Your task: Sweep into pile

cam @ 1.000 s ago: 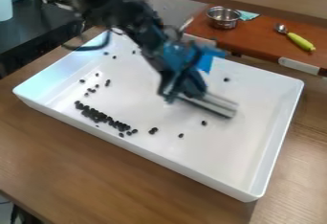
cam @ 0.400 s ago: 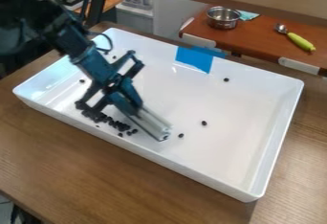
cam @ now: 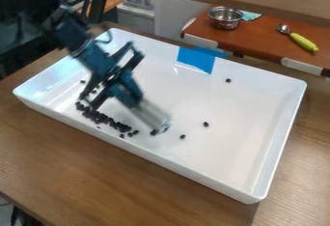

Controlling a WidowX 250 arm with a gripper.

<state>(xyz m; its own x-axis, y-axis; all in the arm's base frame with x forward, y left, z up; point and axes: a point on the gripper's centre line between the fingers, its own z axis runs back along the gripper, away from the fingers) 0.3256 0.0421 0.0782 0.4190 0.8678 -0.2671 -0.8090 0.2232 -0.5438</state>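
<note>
We see the blue arm slanting in from 11 o'clock over the white tray [cam: 283, 140], its gripper [cam: 133, 97] just to the 10 o'clock side of the tray's middle, closed around a pale bar [cam: 153, 117] that points toward 5 o'clock. Most of the small dark pieces [cam: 103, 118] lie in a dense, slanting band at 8 o'clock in the tray. We count one stray each at 2, 4 and 5 o'clock, and a few near 10. Blue tape [cam: 197, 59] sits at 1 o'clock on the tray; beyond it stands a metal bowl [cam: 226, 18].
</note>
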